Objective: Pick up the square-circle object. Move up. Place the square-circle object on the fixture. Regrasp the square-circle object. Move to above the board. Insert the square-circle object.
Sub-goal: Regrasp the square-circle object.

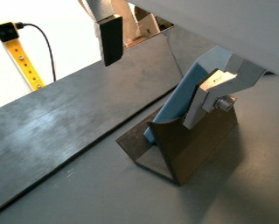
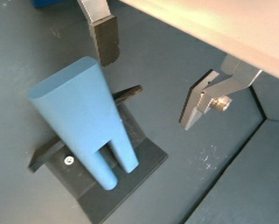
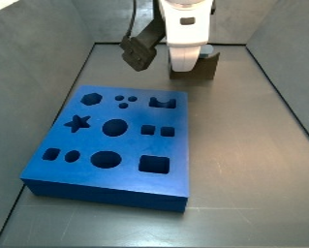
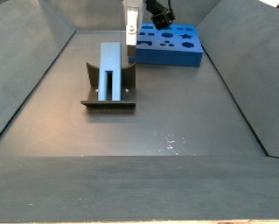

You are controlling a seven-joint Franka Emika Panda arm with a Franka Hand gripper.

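A: Where is the square-circle object point(image 4: 112, 68)?

B: It leans upright on the fixture point(image 4: 108, 102), free of the hand point(image 2: 153, 66), whose fingers stand apart above it, clamped on nothing.

A: So which step?

B: Likely the regrasp: the hand must lower and close squarely on it.

A: Anything in the way?

B: The board point(image 3: 111, 140) lies well apart; only the fixture's upright crowds the fingers.

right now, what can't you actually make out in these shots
- Side view: the gripper, above the square-circle object, is cut off by the top edge, so the gap between its jaws cannot be read there.
- Same view: the board has holes too small to name.
- Side view: the white arm hides most of the object and part of the fixture.
- Wrist views: the board is almost all out of frame.
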